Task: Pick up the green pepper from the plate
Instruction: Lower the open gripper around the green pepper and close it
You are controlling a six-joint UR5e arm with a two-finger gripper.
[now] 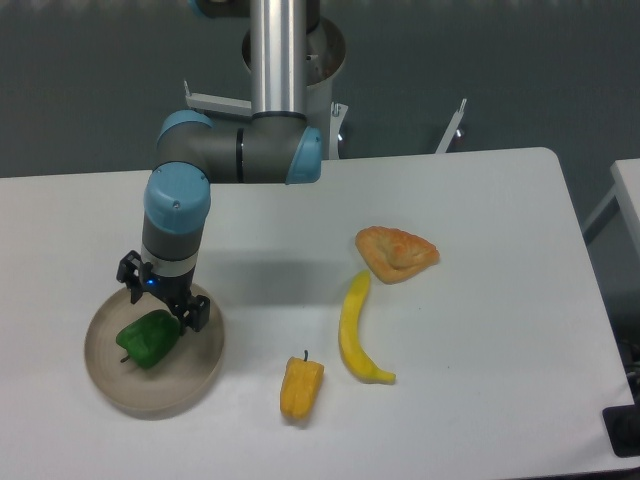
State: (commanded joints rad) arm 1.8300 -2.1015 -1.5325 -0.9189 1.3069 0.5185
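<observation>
The green pepper (147, 341) lies on the left half of the round beige plate (195, 375), which sits near the table's front left. My gripper (163, 312) points straight down over the plate, right at the pepper's far upper side. Its black fingers (193, 314) are spread apart, so the jaws look open. The fingertips hover above the pepper, and the pepper doesn't hide them. The pepper still rests on the plate.
A yellow-orange pepper (301, 388) lies just right of the plate near the front edge. A banana (353, 331) lies at mid-table and a pastry (397, 253) behind it. The arm's base column (283, 55) stands at the back.
</observation>
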